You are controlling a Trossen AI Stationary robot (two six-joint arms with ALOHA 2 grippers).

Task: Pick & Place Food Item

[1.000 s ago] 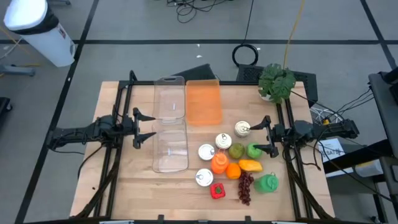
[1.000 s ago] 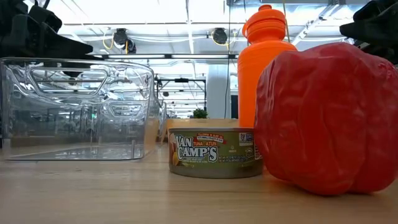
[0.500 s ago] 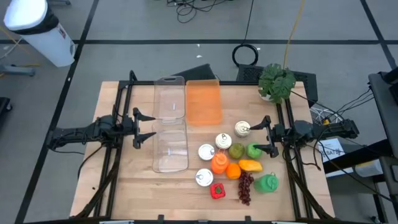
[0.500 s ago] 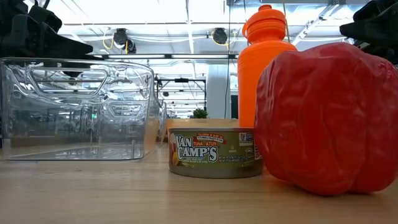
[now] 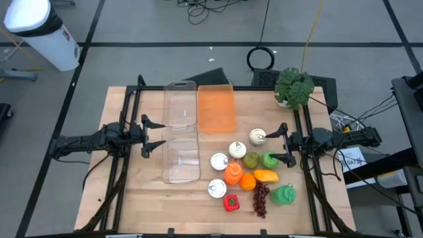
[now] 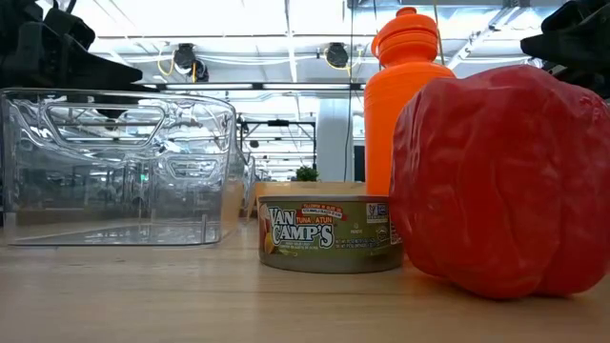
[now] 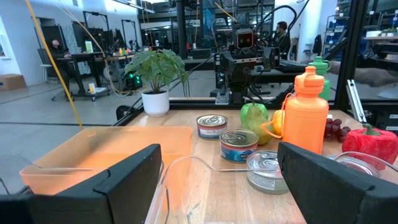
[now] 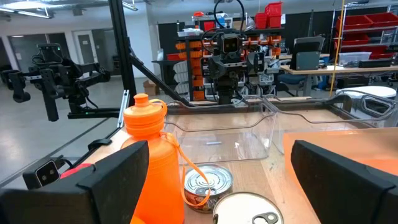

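On the wooden table (image 5: 132,198), 2 clear plastic bins (image 5: 181,140) lie end to end beside 1 translucent orange bin (image 5: 216,108). 4 round metal cans (image 5: 218,188) are counted, with 1 orange bottle (image 5: 232,173), 1 glossy red pepper (image 5: 230,203), 1 bunch of dark grapes (image 5: 261,199) and 1 potted plant (image 5: 294,86). The left claw (image 5: 149,137) is held apart beside the bins; the right claw (image 5: 278,143) is held apart near the food, gripping nothing.

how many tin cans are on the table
4. One is nearest the plant, one beside the green fruit, one next to the clear bin, one by the red pepper. None seems hidden.
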